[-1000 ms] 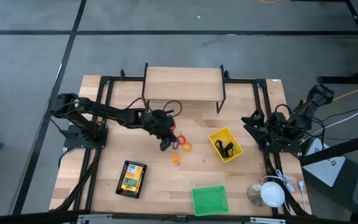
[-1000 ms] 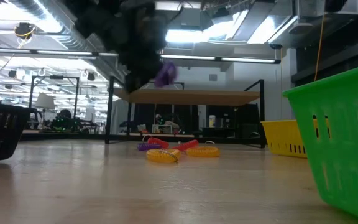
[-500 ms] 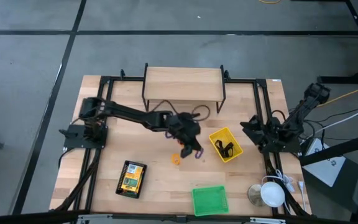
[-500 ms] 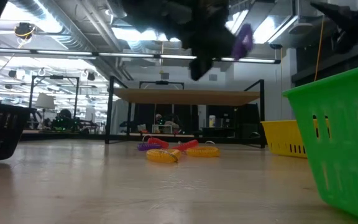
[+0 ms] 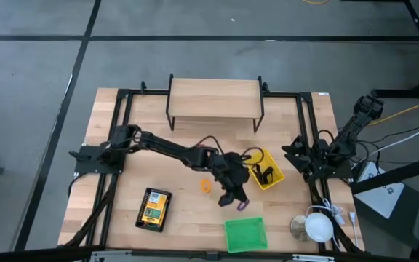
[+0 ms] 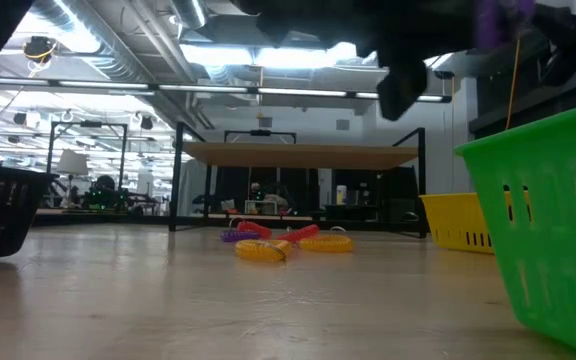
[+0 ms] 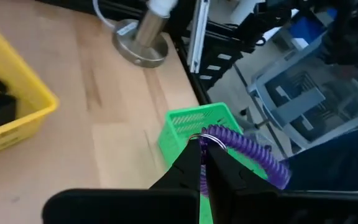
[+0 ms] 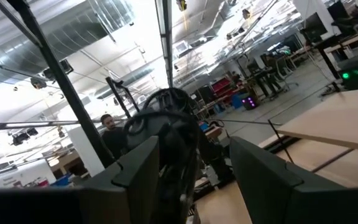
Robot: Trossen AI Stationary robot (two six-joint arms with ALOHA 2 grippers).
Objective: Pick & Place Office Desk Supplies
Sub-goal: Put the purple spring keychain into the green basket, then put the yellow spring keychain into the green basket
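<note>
My left gripper (image 5: 236,201) hangs above the table just on the far side of the green bin (image 5: 244,234), shut on a purple coil ring (image 7: 248,150). The ring also shows in the high view (image 5: 243,207) and at the top of the low view (image 6: 498,18). More rings lie flat on the table: an orange one (image 5: 206,185) in the high view, and yellow (image 6: 260,250), orange (image 6: 326,243), red (image 6: 253,229) and purple (image 6: 233,236) ones in the low view. Black clips (image 5: 265,173) lie in the yellow bin (image 5: 256,158). A yellow printed box (image 5: 153,209) lies in the black mesh tray. My right gripper (image 8: 197,186) is open at the table's right edge. My left gripper pinches the purple coil ring at one spot of its loop (image 7: 211,138) between the two fingertips. The fingers (image 7: 188,163) slant down from the table's left and far side. The ring is lifted clear and sticks out beyond the fingertips, above the green bin's far rim (image 7: 191,119).
The black mesh tray (image 5: 142,223) stands near the left front. A wooden shelf (image 5: 214,98) stands at the far edge. A metal base with a white object (image 5: 313,225) stands in the near right corner. A person (image 8: 107,124) shows in the room behind.
My left gripper has carried the purple ring from above the ring cluster in the table's middle toward the right and near edge, over to the green bin. It has stayed shut on the ring, which is held high above the table. The other rings have not moved.
</note>
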